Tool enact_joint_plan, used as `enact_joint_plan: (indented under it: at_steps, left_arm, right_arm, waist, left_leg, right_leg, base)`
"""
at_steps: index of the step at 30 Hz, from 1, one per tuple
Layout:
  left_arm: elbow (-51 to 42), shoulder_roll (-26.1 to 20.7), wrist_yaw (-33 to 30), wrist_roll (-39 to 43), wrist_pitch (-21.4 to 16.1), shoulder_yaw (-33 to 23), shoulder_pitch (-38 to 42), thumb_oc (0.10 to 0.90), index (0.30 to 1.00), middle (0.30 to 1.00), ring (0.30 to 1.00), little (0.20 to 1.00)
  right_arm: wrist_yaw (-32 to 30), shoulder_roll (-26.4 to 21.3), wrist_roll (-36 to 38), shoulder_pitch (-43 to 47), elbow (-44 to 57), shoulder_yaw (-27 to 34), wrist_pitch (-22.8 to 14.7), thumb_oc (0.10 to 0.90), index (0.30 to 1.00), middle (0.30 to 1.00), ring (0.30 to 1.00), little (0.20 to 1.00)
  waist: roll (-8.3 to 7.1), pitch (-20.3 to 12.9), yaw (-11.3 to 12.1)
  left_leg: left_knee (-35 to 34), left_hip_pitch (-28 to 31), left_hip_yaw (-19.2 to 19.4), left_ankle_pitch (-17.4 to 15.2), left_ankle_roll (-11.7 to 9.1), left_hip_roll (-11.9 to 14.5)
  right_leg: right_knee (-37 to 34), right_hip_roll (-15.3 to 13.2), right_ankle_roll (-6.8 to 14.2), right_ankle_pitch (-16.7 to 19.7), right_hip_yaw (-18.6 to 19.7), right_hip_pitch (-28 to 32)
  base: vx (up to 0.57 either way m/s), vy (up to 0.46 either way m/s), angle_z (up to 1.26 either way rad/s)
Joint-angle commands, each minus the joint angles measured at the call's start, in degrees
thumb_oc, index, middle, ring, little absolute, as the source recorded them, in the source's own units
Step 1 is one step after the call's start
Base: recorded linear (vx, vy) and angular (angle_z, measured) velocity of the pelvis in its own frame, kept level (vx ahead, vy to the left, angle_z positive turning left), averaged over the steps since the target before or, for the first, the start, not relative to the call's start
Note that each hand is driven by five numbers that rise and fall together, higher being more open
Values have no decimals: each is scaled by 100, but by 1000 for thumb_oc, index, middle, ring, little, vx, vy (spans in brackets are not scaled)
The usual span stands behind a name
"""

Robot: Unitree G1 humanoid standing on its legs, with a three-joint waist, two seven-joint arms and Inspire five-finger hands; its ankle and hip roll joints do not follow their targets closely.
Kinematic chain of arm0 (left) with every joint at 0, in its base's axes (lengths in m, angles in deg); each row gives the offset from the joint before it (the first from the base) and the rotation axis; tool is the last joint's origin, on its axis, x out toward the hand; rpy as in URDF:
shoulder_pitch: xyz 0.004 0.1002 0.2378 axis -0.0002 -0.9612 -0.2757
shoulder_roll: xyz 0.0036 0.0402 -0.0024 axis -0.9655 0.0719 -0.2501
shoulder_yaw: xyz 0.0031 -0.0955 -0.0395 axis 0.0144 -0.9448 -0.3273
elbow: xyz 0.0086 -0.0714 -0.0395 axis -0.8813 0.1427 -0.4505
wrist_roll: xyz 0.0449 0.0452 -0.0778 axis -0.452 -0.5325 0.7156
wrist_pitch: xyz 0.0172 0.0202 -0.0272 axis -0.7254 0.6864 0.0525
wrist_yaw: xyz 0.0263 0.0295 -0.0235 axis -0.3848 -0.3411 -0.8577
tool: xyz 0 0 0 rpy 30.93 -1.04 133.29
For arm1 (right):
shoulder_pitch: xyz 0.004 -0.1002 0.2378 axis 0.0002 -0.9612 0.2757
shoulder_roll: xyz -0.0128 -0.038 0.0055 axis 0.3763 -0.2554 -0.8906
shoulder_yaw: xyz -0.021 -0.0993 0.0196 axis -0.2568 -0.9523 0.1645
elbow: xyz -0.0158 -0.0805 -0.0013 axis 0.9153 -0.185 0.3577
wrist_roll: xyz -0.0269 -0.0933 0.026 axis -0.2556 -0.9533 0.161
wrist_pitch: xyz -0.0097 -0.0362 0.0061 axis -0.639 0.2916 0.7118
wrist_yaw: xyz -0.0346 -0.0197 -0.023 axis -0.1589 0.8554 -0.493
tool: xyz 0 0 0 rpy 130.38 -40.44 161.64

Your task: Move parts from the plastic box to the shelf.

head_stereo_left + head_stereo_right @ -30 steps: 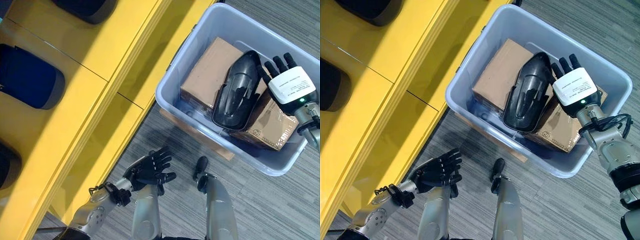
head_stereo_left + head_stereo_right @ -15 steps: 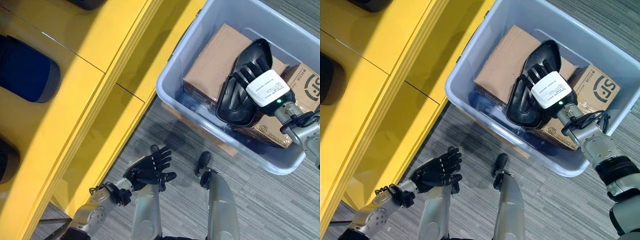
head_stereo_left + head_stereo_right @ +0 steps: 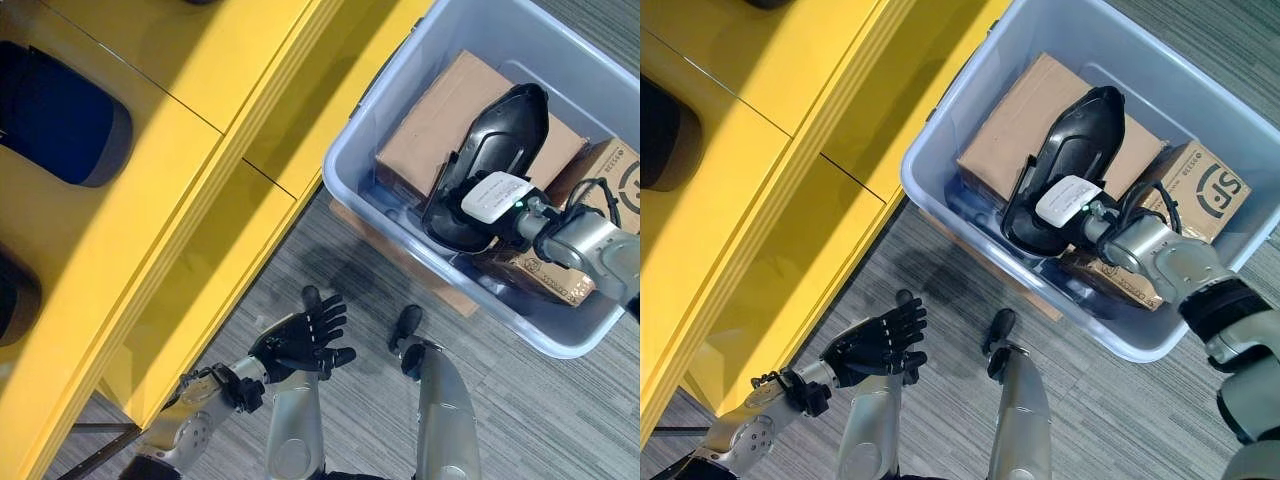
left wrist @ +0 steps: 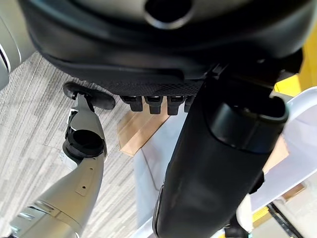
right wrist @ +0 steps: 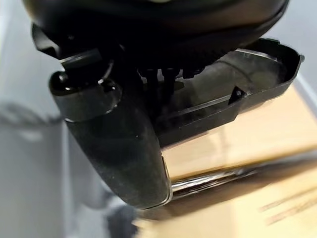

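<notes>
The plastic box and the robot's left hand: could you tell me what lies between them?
Bare grey carpet, seen in the left eye view, separates the plastic box from the left hand.

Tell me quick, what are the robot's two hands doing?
Left hand: open, holding nothing.
Right hand: down on the black part; grip cannot be told.

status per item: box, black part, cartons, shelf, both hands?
plastic box: open-topped, on a cardboard carton beside the shelf, still loaded.
black part: lying in the box on top of the cartons, not lifted.
cardboard cartons: closed, in the box under the part.
yellow shelf: holds dark parts.
right hand: down on the black part; grip unclear.
left hand: open, empty, above the floor.
</notes>
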Motion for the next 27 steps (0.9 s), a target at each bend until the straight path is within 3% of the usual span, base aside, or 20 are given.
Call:
enact_joint_plan:
  at_steps: [1, 5, 13, 20, 27]
  left_arm:
    - [-590, -94, 138, 70, 82, 126, -32, 900, 1000, 1000, 1000, 1000]
    - [-600, -77, 205, 6, 141, 153, 16, 900, 1000, 1000, 1000, 1000]
    - [-594, 4, 157, 58, 111, 321, 141, 900, 1000, 1000, 1000, 1000]
    - [-581, 118, 131, 126, 62, 400, 185, 900, 1000, 1000, 1000, 1000]
    - [-497, 129, 244, 157, -42, 402, 149, 900, 1000, 1000, 1000, 1000]
  right_arm:
    - [728, 158, 923, 267, -655, -139, 772, 900, 1000, 1000, 1000, 1000]
    - [302, 403, 594, 374, -1101, -97, 702, 900, 1000, 1000, 1000, 1000]
    - [-1753, 827, 344, 716, -1547, 416, 1476, 900, 1000, 1000, 1000, 1000]
    - [-2284, 874, -1062, 741, -1332, 561, 1455, 900, 1000, 1000, 1000, 1000]
    - [-2573, 695, -999, 783, -1115, 525, 1507, 900, 1000, 1000, 1000, 1000]
  waist:
    - [54, -75, 232]
    - [99, -75, 298]
    - [261, -75, 326]
    - [343, -75, 272]
    - [341, -75, 215]
  left_leg:
    - [-126, -96, -325, -204, -255, 165]
    - [-106, -133, -366, -201, -254, 162]
    - [-106, -82, -396, -253, -220, 104]
    - [-105, 6, -366, -317, -195, 69]
    - [-179, 109, -321, -319, -210, 66]
  right_leg:
    - [717, 74, 405, -823, -237, 113]
    - [793, 57, 393, -858, -267, 92]
    - [798, 60, 405, -861, -236, 135]
    - [795, 54, 415, -894, -164, 176]
    - [686, 56, 425, -879, -119, 241]
  base:
    - [0, 0, 0]
    - [5, -9, 1]
    - [0, 11, 0]
    - [-7, 57, 2]
    - [-20, 41, 0]
